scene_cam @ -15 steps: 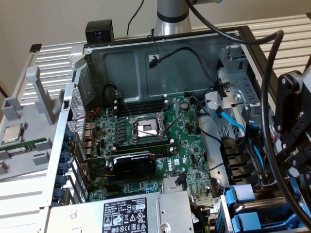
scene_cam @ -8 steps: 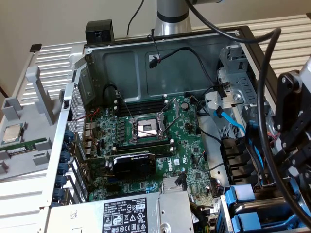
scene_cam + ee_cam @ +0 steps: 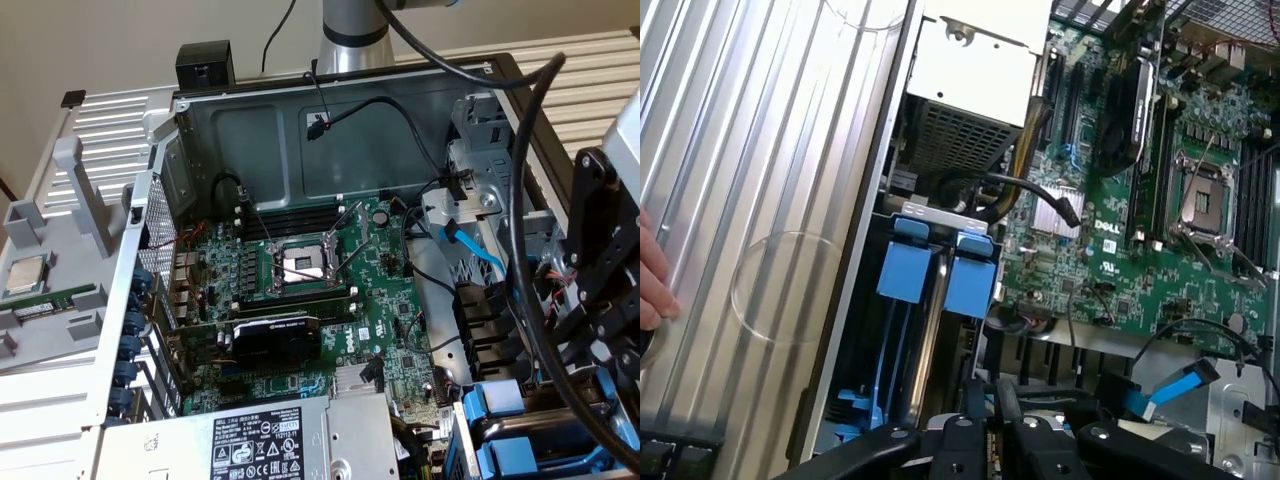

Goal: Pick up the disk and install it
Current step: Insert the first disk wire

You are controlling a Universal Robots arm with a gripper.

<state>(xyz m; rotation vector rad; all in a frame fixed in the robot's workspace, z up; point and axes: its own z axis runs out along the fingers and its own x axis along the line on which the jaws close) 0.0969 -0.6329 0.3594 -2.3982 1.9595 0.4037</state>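
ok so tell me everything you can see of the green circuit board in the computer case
The green circuit board lies flat on the floor of the open metal case, packed with small parts. Near its middle sits a square silver socket framed by thin metal levers. A black card is plugged in beside the socket, and a labelled power supply box borders one edge.

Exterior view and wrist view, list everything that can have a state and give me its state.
Computer case: open, lying on its side.
Processor socket: unlatched, levers raised.
Processor chip: out of the case, at the exterior view's left.
Graphics card: seated in its slot.
Blue-framed drives: two, side by side in the drive bay.
Hand: shut, close over the drive bay.
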